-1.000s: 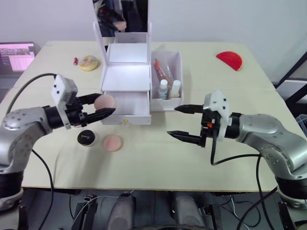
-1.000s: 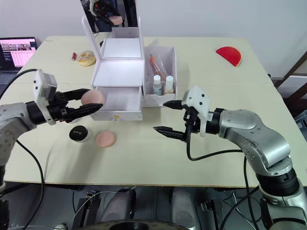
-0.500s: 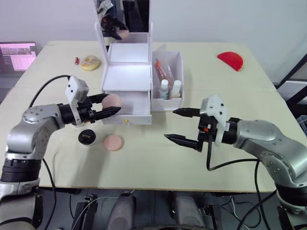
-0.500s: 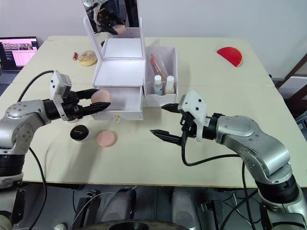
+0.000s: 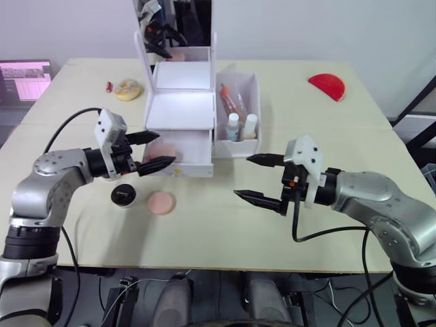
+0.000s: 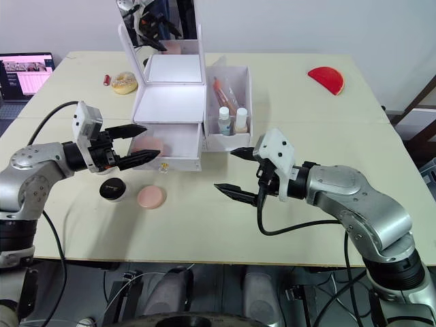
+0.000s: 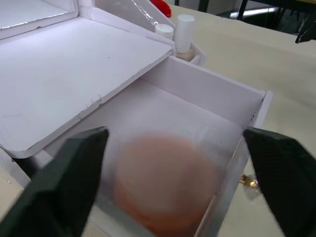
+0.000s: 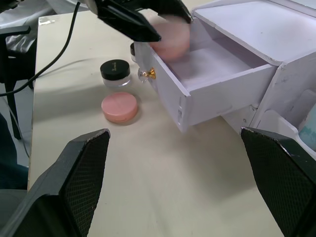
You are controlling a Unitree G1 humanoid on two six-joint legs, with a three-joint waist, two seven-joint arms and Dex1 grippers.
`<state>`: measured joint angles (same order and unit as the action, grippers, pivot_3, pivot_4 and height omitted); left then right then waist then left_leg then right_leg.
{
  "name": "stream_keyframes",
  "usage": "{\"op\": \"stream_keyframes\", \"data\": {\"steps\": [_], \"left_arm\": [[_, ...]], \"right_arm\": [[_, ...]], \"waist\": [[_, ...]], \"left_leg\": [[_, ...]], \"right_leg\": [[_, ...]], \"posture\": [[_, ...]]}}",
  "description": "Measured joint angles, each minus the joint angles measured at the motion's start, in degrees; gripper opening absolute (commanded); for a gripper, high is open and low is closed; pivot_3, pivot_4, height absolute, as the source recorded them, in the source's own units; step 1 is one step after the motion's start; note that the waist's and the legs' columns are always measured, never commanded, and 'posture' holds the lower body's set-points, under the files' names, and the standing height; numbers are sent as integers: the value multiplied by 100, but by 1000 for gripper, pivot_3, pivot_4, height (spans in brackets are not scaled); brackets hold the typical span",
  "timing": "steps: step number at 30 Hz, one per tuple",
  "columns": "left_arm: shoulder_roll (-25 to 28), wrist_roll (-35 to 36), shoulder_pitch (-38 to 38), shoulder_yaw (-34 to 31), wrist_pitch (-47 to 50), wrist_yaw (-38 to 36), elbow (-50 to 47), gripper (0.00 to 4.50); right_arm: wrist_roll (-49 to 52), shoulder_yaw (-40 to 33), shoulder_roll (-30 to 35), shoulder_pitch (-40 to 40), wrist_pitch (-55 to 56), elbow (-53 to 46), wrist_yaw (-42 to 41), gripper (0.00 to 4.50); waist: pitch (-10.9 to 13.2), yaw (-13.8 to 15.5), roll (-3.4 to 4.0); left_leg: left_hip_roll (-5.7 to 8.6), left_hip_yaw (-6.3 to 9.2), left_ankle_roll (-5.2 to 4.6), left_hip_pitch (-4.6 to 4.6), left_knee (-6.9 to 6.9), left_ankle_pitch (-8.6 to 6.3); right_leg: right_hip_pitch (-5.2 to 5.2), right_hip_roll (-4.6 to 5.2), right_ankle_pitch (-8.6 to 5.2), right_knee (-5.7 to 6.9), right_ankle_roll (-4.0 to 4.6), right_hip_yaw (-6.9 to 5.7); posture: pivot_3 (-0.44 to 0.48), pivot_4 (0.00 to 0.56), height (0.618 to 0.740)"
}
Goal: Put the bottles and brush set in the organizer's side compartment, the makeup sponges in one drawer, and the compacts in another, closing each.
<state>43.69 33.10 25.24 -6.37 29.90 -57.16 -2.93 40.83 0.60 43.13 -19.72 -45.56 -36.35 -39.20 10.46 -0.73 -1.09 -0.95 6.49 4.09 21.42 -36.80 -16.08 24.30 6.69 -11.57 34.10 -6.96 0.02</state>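
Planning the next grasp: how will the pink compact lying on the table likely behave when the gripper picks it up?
The pink compact is a low, flat disc, so it probably won't tip or roll. Its smooth rounded rim looks slippery for the fingers. Likely rigid and light.

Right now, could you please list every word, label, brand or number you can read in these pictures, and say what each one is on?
Gold lettering on the lid of the round black jar: too blurred to read.
Rows of text on the pink-lit laptop screen at the table's far left: too small to read.
Labels on the two small white-capped bottles in the white organizer's side compartment: none legible.
Nothing else carries readable text.
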Motion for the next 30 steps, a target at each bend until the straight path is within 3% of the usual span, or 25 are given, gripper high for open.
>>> {"op": "stream_keyframes", "data": {"steps": [9, 15, 19, 24, 30], "left_arm": [[0, 18, 37, -48, 127, 1, 2, 4470], [176, 394, -61, -477, 574, -9, -259, 4470], [744, 772, -757, -1323, 947, -58, -745, 4470], [1227, 756, -1709, -2154, 980, -273, -686, 4470], [1738, -33, -2914, -3165, 105, -827, 970, 4470]], "right_arm": [[-4, 0, -20, 0, 0, 0, 11, 4500], [2, -11, -18, 12, 2, 0, 12, 4500], [30, -365, 117, 157, 7, 24, -55, 4500], [142, -844, 321, 374, 4, 179, -194, 4500], [5, -1709, 788, 1394, 298, 783, -827, 4500]], "waist": [[0, -2, 0], [1, -25, -1], [1, -32, 0], [2, -4, -3], [2, 5, -2]], "left_leg": [[0, 0, 0, 0, 0, 0], [0, 1, 0, 2, 0, 0], [0, 0, 0, 1, 4, 0], [0, 0, 0, 1, 4, 0], [0, -1, 0, 3, 7, -1]], "right_leg": [[0, 0, 0, 0, 0, 0], [1, 0, -1, -1, -2, 0], [2, 0, -7, -1, -8, 1], [2, 1, -7, -3, -5, 1], [6, 2, -16, -6, -5, 0]], "posture": [[0, 150, 739], [0, 150, 739], [0, 150, 739], [0, 150, 739], [0, 150, 739]]}}
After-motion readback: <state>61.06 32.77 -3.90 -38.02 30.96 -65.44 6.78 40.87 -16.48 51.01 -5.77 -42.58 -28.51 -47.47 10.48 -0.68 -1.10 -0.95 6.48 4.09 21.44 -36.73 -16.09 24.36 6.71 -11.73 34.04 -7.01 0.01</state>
